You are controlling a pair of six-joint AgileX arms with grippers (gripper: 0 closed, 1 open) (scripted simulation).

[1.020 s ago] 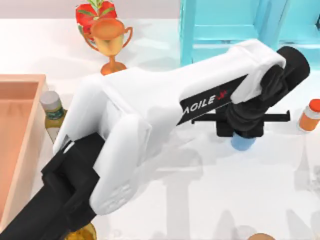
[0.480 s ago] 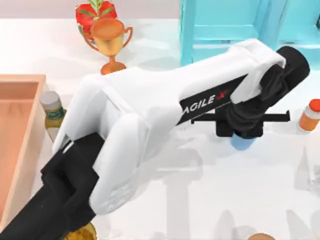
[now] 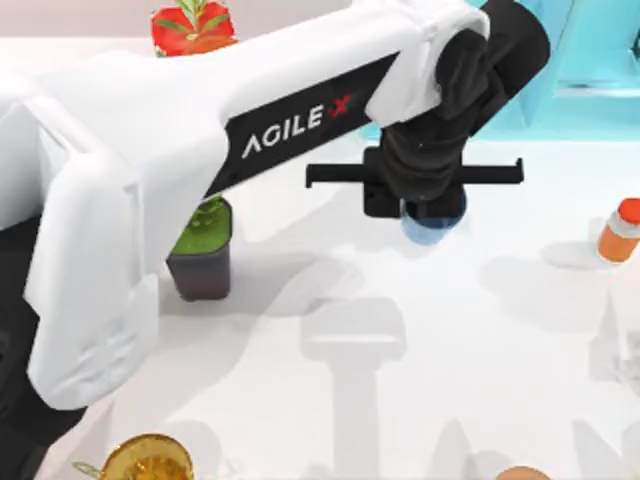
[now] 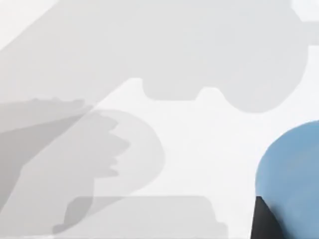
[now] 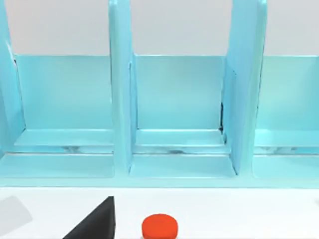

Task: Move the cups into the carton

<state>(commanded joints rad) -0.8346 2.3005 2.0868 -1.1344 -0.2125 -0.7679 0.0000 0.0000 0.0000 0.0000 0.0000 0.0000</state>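
A blue cup (image 3: 433,227) hangs under my left gripper (image 3: 424,207), which is shut on it above the white table, right of centre and toward the back. In the left wrist view the blue cup (image 4: 294,172) sits beside a dark finger (image 4: 263,221), with the table far below. My left arm's white link (image 3: 200,130) stretches across the left half of the top view and hides the carton. My right arm is parked, and its wrist camera faces the turquoise shelf unit (image 5: 174,99).
A dark square pot with a green plant (image 3: 200,260) stands left of centre. An orange bottle (image 3: 619,232) is at the right edge, and its red cap (image 5: 159,226) faces the shelf. A red flower (image 3: 190,25) sits at the back left. A golden object (image 3: 148,462) and a brown round top (image 3: 524,473) lie at the front edge.
My left arm has risen and swung toward the back left, carrying the blue cup up off the table. It now covers the carton and trophy and uncovers the plant pot.
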